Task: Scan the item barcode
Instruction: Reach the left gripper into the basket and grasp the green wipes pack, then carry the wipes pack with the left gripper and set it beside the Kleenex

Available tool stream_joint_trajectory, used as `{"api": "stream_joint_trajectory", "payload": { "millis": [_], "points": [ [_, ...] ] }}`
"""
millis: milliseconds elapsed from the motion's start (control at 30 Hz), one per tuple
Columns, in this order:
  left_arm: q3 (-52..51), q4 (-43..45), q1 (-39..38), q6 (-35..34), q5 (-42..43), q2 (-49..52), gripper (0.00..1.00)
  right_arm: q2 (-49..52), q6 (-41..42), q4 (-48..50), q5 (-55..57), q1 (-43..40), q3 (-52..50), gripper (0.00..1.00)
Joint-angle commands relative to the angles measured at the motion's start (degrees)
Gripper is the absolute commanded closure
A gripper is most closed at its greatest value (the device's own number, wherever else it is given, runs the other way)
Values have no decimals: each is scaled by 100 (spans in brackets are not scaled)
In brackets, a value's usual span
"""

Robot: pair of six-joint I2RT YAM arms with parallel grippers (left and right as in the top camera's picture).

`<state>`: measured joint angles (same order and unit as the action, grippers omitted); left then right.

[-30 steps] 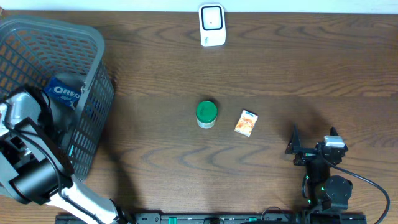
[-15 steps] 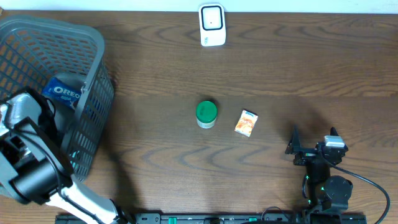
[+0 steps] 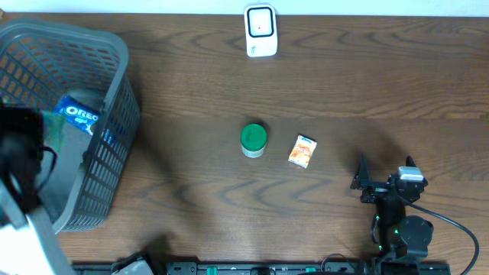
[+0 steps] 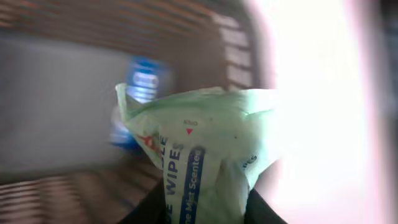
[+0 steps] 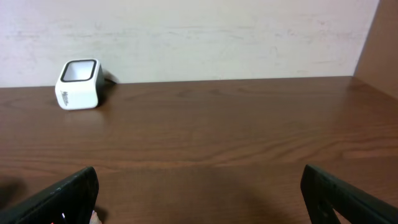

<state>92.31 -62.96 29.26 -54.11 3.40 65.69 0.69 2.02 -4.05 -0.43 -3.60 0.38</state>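
Lifting since the earlier frame, the left gripper (image 4: 208,208) pinched the green wipes packet (image 4: 205,143) by its lower end, over the basket (image 3: 114,114) at frame left; the right gripper (image 5: 200,196) sat spread wide at lower right.

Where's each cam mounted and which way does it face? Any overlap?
Overhead: above the table, facing straight down; left arm and right gripper show.
Left wrist: on the left arm, facing into the basket; its fingers pinch a wipes pack.
Right wrist: on the right arm, low, facing across the table to the scanner and wall; open gripper at bottom corners.
Shared: overhead and right wrist both see the scanner.
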Motion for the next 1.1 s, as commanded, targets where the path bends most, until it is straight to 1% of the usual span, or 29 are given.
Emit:
{"api": "stream_joint_trajectory", "payload": {
  "millis": [0,133,267,367,433,533,667,700,833,900,967,1067],
  "points": [
    [68,592,-986,149,1034,-776,74,-31,-83,-24,-4,-11,-7,1],
    [66,758,-2114,142,1029,-879,74,-31,-83,-24,-4,-11,-7,1],
    [-9,763,-3198,208,1029,-577,74,-31,-83,-24,-4,-11,-7,1],
    [-37,848,-4098,472,990,-50,73,-31,-83,-24,-4,-11,-7,1],
    [-37,1123,-4957,846,898,719,74,-31,-83,-24,-4,-11,-7,1],
    [-37,1445,-5595,1263,898,1543,74,-31,-83,-24,-4,-11,-7,1],
    [-37,1860,-6212,1700,901,2559,73,-31,-83,-24,-4,-11,-7,1],
    [-37,2035,-6459,1965,901,2994,74,-31,-83,-24,-4,-11,-7,1],
    [-37,2385,-6959,2549,855,3895,73,-31,-83,-24,-4,-11,-7,1],
    [-37,2455,-7128,2566,503,4207,73,-31,-83,-24,-4,-11,-7,1],
    [-37,2516,-7316,2559,-74,4594,73,-31,-83,-24,-4,-11,-7,1],
    [-37,2614,-7475,2551,-487,5045,73,-31,-83,-22,-4,-11,-7,1]
  ]
}}
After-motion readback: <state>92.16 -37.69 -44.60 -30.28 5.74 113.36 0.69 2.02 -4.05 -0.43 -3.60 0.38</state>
